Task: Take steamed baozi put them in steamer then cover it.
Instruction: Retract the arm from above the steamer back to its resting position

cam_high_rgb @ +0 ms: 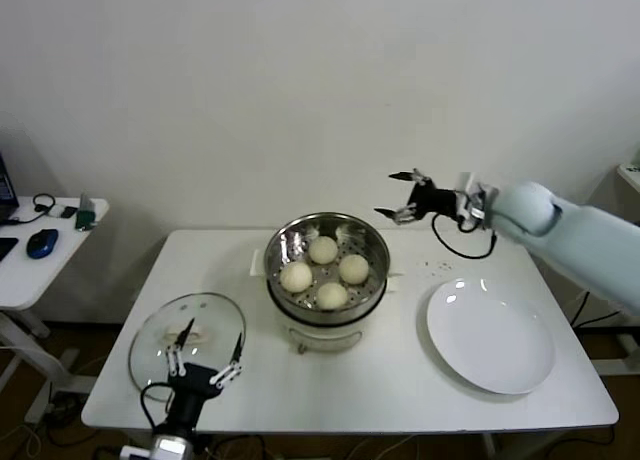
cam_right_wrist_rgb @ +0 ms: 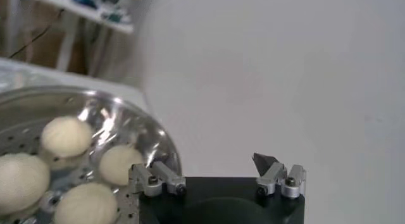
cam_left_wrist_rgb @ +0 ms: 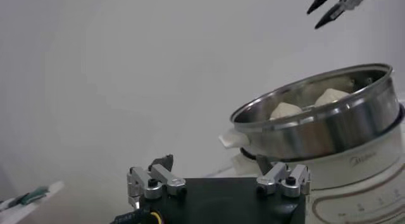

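We look down on a white desk (cam_high_rgb: 400, 390) whose near corners lie inside the head view. At its centre stands the steamer (cam_high_rgb: 327, 242), a shiny perforated basket on a white pot base; the base is largely hidden beneath the basket from above. All four steamed baozi (cam_high_rgb: 323, 249) sit inside it, uncovered, and only two tops clear the rim in the left wrist view. At 4 o'clock from the steamer lies a bare white plate (cam_high_rgb: 490, 336). At 8 o'clock the cover (cam_high_rgb: 187, 340) rests flat on the desk, its glass partly masked by the left gripper (cam_high_rgb: 205, 365), which hovers over the cover's near edge with jaws spread wide and nothing between them. The arm behind it is cut off at the frame's bottom. The right gripper (cam_high_rgb: 400, 195) hangs in the air at 1 o'clock from the steamer, above the desk's far edge, fingers fully parted and empty. A side table (cam_high_rgb: 40, 260) at 9 o'clock carries a blue mouse (cam_high_rgb: 41, 243) and small items we cannot make out.
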You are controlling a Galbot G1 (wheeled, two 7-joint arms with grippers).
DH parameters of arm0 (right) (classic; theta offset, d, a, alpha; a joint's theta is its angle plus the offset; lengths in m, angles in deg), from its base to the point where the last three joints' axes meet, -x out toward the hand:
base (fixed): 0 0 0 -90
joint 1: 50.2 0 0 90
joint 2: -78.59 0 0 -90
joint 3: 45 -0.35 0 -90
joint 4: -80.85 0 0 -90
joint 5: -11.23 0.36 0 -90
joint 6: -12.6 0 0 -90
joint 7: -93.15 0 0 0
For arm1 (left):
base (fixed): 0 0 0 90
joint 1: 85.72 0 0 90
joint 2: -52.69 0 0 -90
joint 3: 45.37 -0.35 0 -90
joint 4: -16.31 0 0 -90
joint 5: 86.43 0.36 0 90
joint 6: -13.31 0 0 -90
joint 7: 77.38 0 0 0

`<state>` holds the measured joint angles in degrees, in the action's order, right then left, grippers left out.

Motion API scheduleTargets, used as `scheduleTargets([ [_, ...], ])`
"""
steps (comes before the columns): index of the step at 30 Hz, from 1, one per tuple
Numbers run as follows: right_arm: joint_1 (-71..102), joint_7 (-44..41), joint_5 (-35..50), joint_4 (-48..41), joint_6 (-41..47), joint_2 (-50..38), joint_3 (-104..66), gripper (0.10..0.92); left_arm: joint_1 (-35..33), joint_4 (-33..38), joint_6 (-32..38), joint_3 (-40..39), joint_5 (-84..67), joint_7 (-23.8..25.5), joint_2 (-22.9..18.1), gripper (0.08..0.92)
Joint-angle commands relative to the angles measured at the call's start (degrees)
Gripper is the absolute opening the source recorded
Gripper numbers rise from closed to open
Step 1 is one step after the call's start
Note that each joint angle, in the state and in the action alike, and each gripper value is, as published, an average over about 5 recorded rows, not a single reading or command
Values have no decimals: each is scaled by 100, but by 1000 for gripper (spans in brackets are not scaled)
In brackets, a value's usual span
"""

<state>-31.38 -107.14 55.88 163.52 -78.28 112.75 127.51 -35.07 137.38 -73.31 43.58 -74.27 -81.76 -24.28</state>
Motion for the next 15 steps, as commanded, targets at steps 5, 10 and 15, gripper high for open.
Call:
scheduleTargets([
  [5, 6263, 1421, -827, 1358, -618, -598, -6454, 823, -149, 133, -138, 142, 966, -56, -46, 823],
  [10, 7895, 1504, -1091, 1828, -411, 352, -8085, 823, -66, 203, -340, 335, 2127, -171, 13, 823],
  [15, 8893, 1413, -1546, 2228, -307, 1315, -8922, 823, -32, 290, -823, 510, 3601, -181, 133, 823],
])
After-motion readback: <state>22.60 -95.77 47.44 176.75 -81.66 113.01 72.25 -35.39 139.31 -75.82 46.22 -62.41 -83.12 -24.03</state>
